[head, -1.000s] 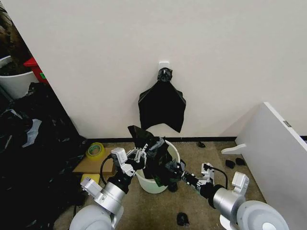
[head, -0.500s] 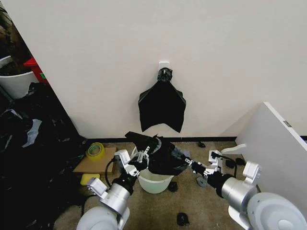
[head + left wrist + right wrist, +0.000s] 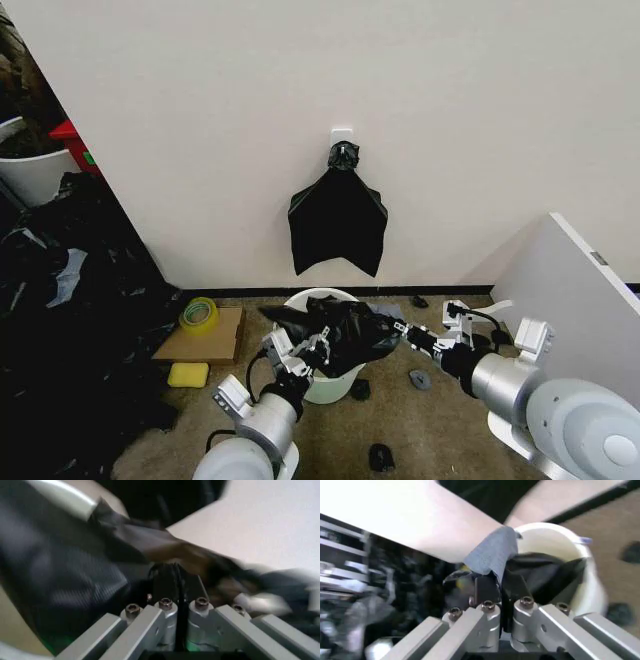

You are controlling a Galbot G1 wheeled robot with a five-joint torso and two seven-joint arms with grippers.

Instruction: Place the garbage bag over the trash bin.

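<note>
Head view puts the biggest thing on my left: one heap of black plastic sheeting (image 3: 75, 330) along the wall, with a white tub (image 3: 35, 170) behind it, cut off by the frame edge. On my right one white panel (image 3: 580, 320) leans in. One flat black bag bunch (image 3: 338, 222), knotted at its top, hangs on the wall straight ahead.

Below it stands the one trash bin (image 3: 325, 375), close to the wall. The garbage bag (image 3: 345, 330) is stretched across the near part of its mouth, hiding most of the near rim, while the far rim shows bare and white.

My left gripper (image 3: 318, 352) is at the bin's near-left side, fingers pinched together on the bag's plastic. My right gripper (image 3: 398, 330) is at the bin's right side, likewise clamped on a fold of the bag, as the right wrist view shows (image 3: 496, 583).

Left of the bin lie one cardboard sheet (image 3: 200, 338), one tape roll (image 3: 199, 313) and one yellow sponge (image 3: 188, 375). Several small dark bits (image 3: 380, 457) dot the carpet; I cannot make out what they are.
</note>
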